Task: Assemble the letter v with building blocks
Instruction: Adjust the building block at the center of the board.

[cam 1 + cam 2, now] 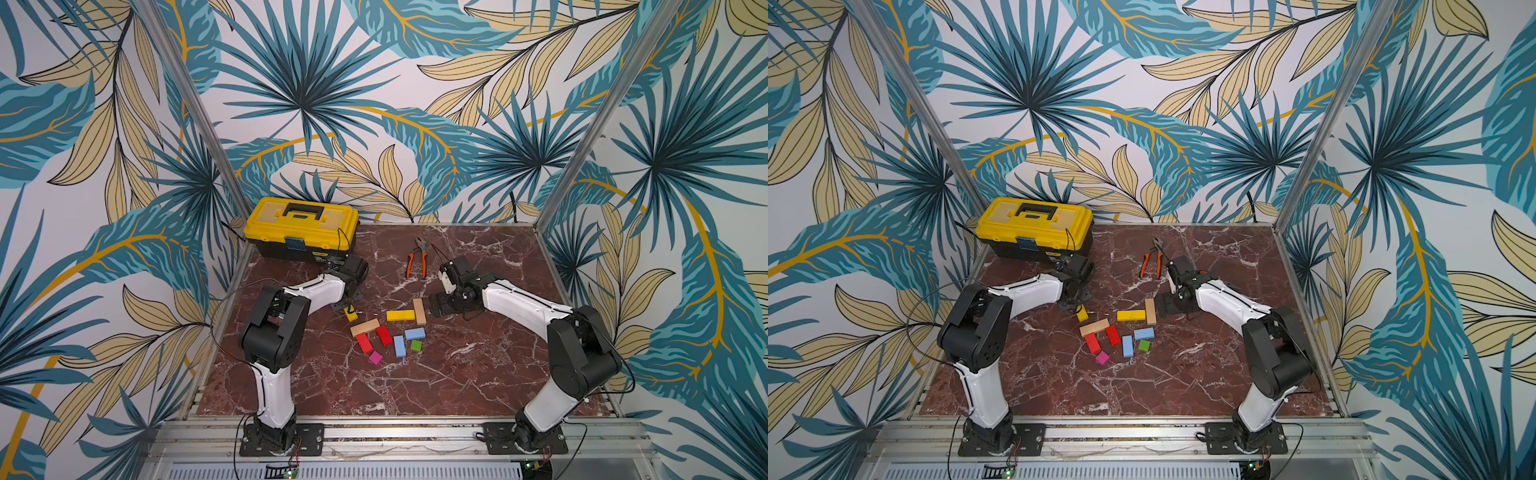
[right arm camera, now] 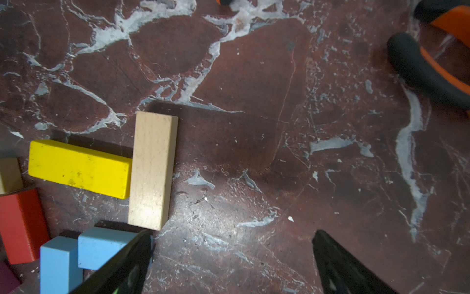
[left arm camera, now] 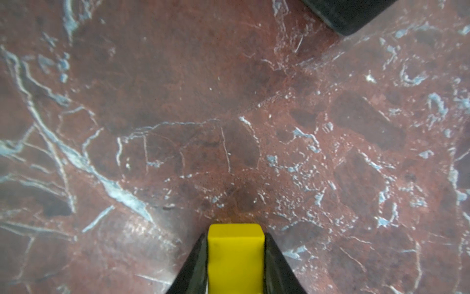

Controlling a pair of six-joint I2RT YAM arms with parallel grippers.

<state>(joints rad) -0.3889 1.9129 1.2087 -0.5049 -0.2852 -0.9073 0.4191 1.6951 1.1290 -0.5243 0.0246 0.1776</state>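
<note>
My left gripper [image 3: 235, 235] is shut on a yellow block [image 3: 236, 257], low over the marble at the left of the cluster [image 1: 351, 314]. The other building blocks lie loose and form no letter v. A yellow bar [image 1: 400, 316] butts against a plain-wood bar [image 1: 419, 311]. Nearer the front are another plain-wood bar [image 1: 365, 327], two red blocks [image 1: 384, 335], two light-blue blocks [image 1: 414, 333], a green cube [image 1: 416, 345] and a magenta cube [image 1: 375, 358]. My right gripper [image 2: 232, 234] stands open over bare marble, just right of the plain-wood bar [image 2: 152, 170].
A yellow toolbox [image 1: 301, 228] stands at the back left, close behind the left arm. Orange-handled pliers [image 1: 417, 259] lie at the back centre, near the right wrist. Metal frame rails border the marble tabletop [image 1: 457, 374].
</note>
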